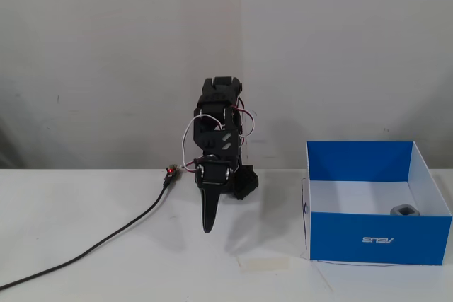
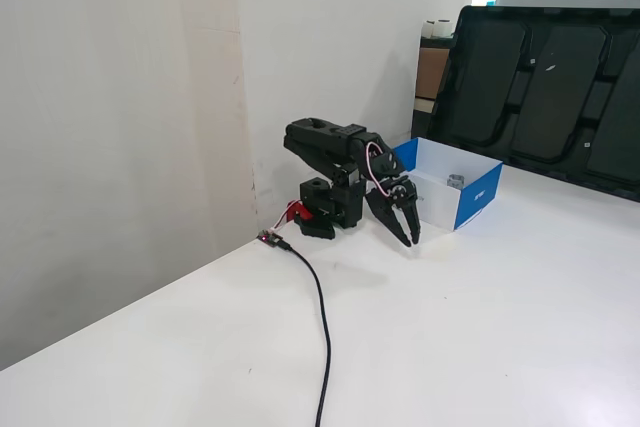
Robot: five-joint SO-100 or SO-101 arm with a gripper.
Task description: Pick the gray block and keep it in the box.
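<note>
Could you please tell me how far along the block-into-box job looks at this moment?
Done: the small gray cube lies inside the shallow blue-and-white cardboard box, near its front right corner in a fixed view. In hand: nothing; the black claw is empty, outside the box above the white table. Left: nothing apparent beyond parking the arm.

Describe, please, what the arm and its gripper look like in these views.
The arm is all black plastic with blocky servo housings. White and red wires loop along its links, and a red part sits at its base. The gripper has two tapered, pointed black fingers. A black cable runs across the table from a small connector board.
</note>
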